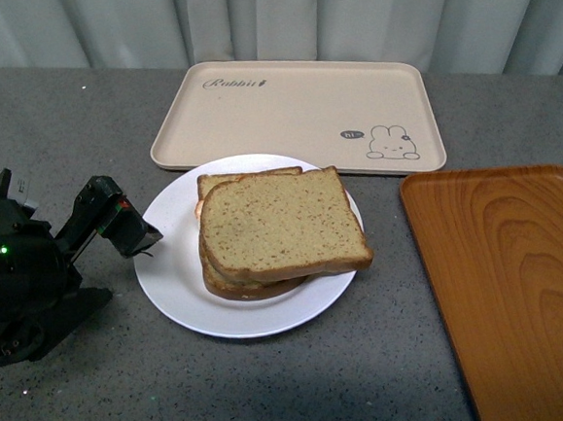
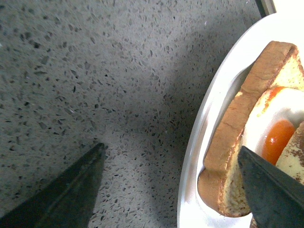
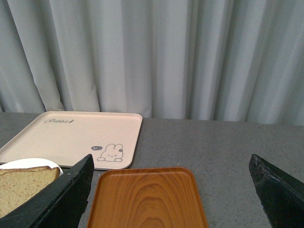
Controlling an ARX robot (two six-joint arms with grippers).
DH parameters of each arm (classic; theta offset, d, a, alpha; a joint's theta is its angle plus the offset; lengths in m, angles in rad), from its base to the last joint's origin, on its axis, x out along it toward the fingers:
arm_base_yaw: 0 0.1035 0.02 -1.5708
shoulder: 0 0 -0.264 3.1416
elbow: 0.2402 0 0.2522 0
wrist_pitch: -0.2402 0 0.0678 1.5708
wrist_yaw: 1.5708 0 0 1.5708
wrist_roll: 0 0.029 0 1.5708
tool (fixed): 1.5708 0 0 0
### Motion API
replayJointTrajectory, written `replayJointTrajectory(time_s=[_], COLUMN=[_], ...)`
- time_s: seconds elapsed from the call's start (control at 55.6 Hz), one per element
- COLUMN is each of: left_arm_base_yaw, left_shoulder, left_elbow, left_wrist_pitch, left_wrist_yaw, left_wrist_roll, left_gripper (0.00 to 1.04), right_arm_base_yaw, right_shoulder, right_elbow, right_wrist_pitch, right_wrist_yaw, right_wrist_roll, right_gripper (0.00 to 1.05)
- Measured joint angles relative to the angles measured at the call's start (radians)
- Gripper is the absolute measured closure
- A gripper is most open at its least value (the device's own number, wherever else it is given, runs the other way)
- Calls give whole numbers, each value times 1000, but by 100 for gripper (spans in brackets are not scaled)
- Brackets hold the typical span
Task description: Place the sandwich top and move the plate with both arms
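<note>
Although the sandwich top already lay on the stack, on the plate near the bench's middle, short of the pale tray by the far edge, neither arm gripped the plate. I judged the placing done and the two-armed carry left. The left tool hung just beside the plate's left rim, jaws spread, empty. The right tool was likewise spread wide and empty, raised well apart from the plate.
</note>
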Motion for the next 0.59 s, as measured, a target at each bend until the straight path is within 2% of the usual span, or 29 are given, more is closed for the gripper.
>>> replayJointTrajectory(time_s=[0.342, 0.45, 0.593], left_arm_base_yaw=[-35, -36, -24], left_shoulder=[43, 44, 42], left_elbow=[17, 24, 25], left_wrist_pitch=[26, 49, 93], left_wrist_yaw=[17, 58, 79], left_wrist_roll=[-45, -67, -98], left_gripper=[80, 99, 100], right_arm_base_yaw=[0, 0, 0], right_shoulder=[0, 0, 0], right_elbow=[0, 0, 0], right_wrist_pitch=[0, 0, 0], right_wrist_yaw=[0, 0, 0], right_wrist_roll=[0, 0, 0], right_gripper=[9, 9, 9])
